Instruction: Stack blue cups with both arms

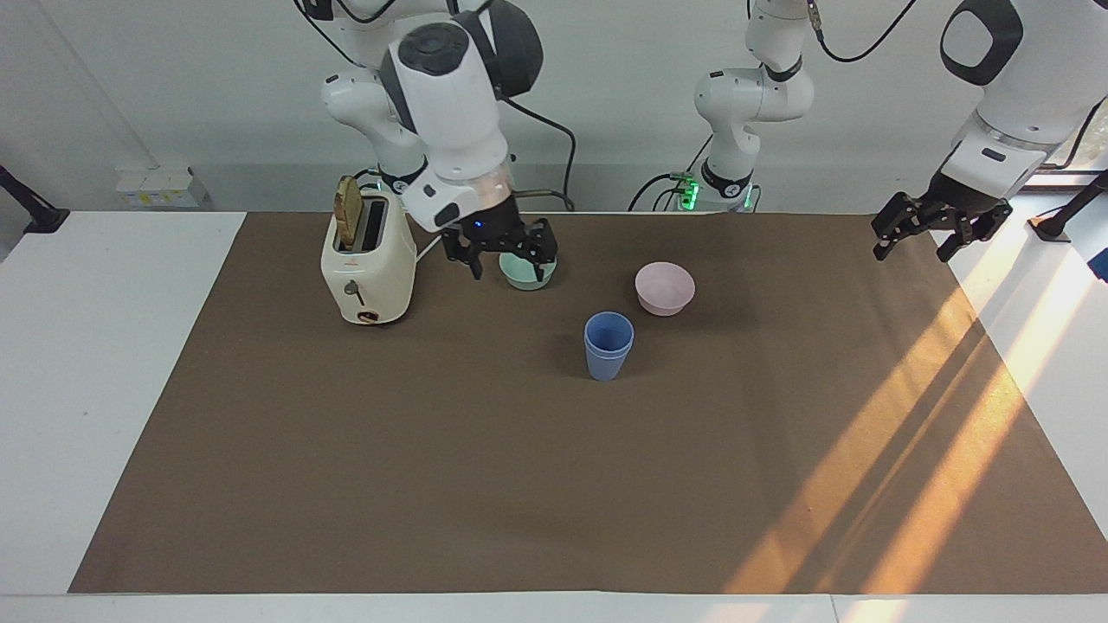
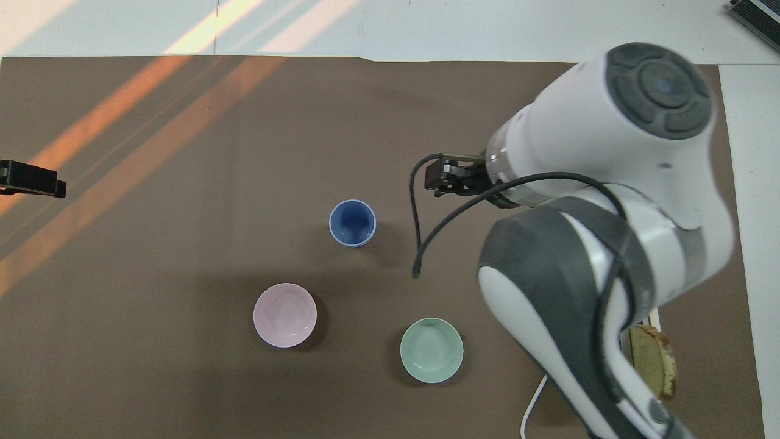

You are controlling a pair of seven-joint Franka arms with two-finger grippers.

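Right claw (image 1: 502,251) hangs empty with its fingers spread wide, raised over the table (image 1: 346,450) between the toaster (image 1: 368,264) and the teal bowl (image 1: 528,270). Left claw (image 1: 939,227) waits with its fingers apart too, holding nothing, over the edge of the brown mat at the left arm's end of the table.

Blue cups (image 1: 608,345) stand nested, one inside the other, upright in the middle of the mat and free of both claws. They sit farther from the robots than the pink bowl (image 1: 665,288) and the teal bowl, and well apart from the toaster, which carries a slice of bread (image 1: 349,211).

Judging from how things lie, the stacking looks done and the step in hand is the retreat. Done well, that means carrying the right claw up and away on a path that clears the teal bowl and the toaster, with the trailing cable (image 2: 420,244) kept off the cups.

Mouths of the cups open straight up. Their long axis runs vertical, rims wider than the base; from overhead only the upper rim shows, as a near circle, so the upper cup seems seated level, not cocked.
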